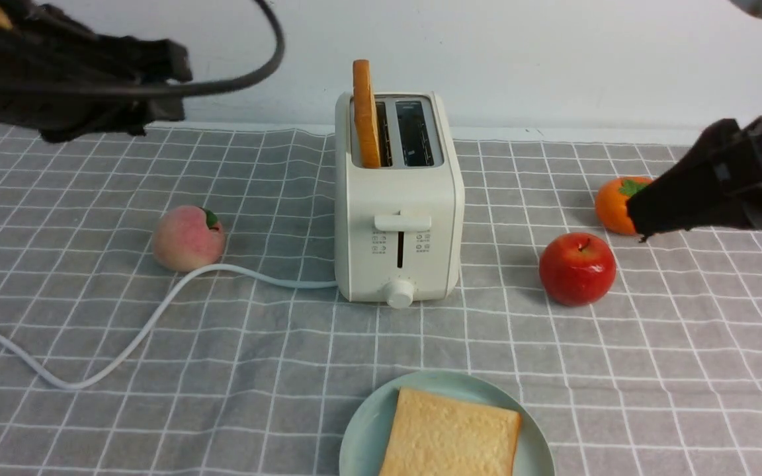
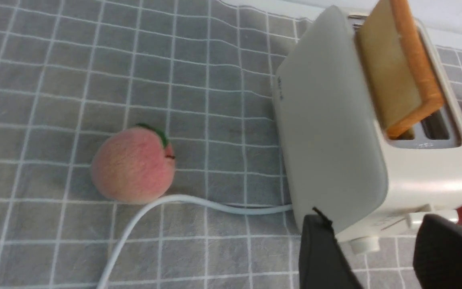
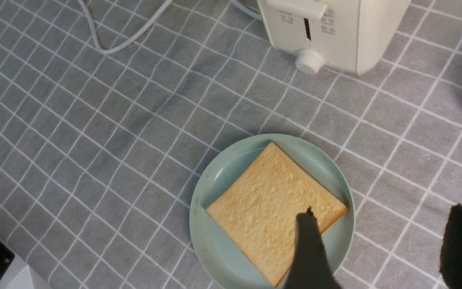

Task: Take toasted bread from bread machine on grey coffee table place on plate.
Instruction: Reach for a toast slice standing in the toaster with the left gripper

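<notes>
Right gripper point(image 3: 383, 208) parted, whole plate point(image 3: 214, 178) with toast point(image 3: 263, 200) only in its wrist view

Toast point(image 1: 366, 112) upright in toaster point(image 1: 397, 198); second toast point(image 1: 450, 436) on plate point(image 1: 364, 430).

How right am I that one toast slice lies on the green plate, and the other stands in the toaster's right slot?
Not quite. The front view shows the second slice standing in the toaster's left slot; its right slot is empty. The first slice does lie on the plate.
</notes>
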Controlling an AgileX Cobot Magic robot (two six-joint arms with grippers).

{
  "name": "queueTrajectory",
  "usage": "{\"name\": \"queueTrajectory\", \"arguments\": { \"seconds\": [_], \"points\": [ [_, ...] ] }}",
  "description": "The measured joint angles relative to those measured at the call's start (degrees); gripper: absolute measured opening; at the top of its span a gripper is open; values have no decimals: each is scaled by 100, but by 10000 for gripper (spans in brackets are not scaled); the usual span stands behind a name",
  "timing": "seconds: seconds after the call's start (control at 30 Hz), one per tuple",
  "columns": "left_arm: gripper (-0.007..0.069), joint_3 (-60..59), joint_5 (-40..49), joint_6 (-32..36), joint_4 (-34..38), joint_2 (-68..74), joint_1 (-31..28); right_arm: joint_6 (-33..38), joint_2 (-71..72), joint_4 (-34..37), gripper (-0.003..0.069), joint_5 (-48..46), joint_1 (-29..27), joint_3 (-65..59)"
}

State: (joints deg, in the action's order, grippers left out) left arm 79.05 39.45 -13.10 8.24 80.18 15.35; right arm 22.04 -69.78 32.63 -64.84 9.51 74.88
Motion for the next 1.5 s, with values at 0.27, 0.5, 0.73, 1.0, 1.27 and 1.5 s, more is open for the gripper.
{"name": "queueTrajectory", "arguments": {
  "seconds": [0.27,0.5,0.73,1.0,1.27,1.5],
  "points": [
    [474,1887,319,-1120,-1706,1741,1241,-564,878,-652,421,767,0,-1026],
    [497,2912,327,-2526,-2324,2986,1240,-792,1279,-905,421,741,0,-1097],
    [497,2965,-320,-2582,-2023,3463,1240,-801,1331,-1072,421,572,0,-1097],
    [285,2976,-593,-2582,-1940,3722,1240,-801,1331,-1209,421,471,0,-1097],
    [89,3010,-374,-2336,-1870,3122,1240,-804,1331,-1214,421,466,0,-1097],
    [90,3132,721,-1225,-1724,1198,1240,-804,1331,-1214,421,466,0,-1097]
  ]
}}
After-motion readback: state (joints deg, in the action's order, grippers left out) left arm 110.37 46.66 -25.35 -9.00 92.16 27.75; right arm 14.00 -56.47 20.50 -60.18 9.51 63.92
